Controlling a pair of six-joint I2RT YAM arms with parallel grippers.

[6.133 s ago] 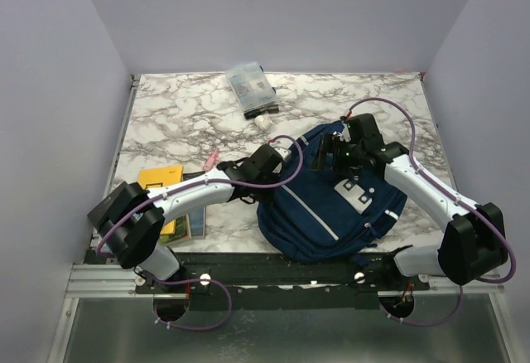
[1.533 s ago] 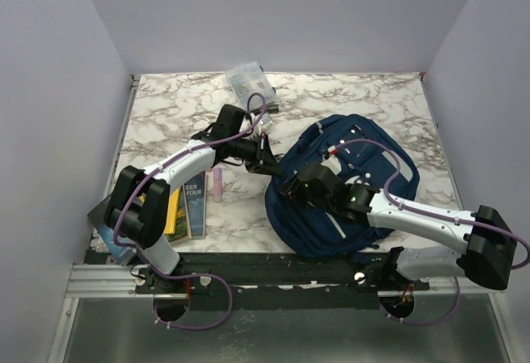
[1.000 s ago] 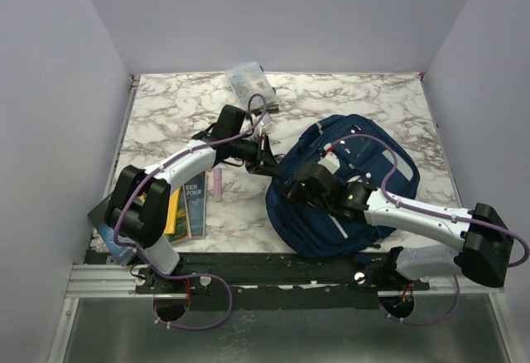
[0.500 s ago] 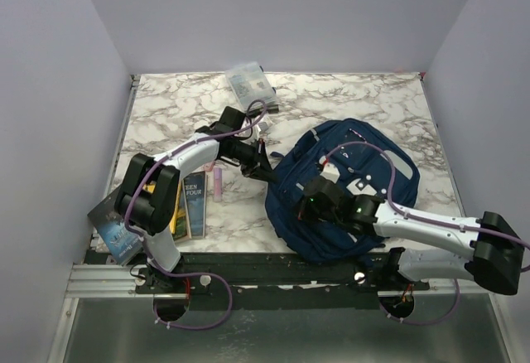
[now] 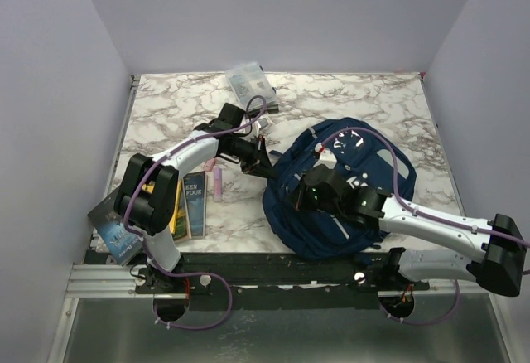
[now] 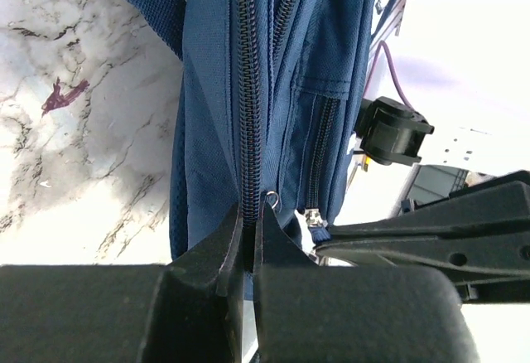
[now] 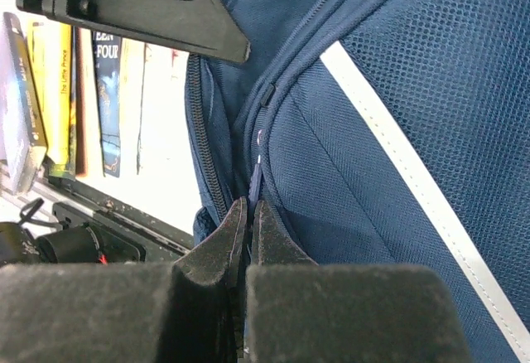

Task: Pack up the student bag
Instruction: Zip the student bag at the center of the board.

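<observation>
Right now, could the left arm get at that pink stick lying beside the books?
Probably, but not at once. The pink stick lies uncovered near the left claw, nothing between them. That claw is shut on the zipper edge of the student bag and would need to let go.

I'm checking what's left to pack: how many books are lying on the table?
3, all at the table's near left edge: a dark blue book, a yellow book against it, and a bluish book at the corner. The left arm may hide more.
</observation>
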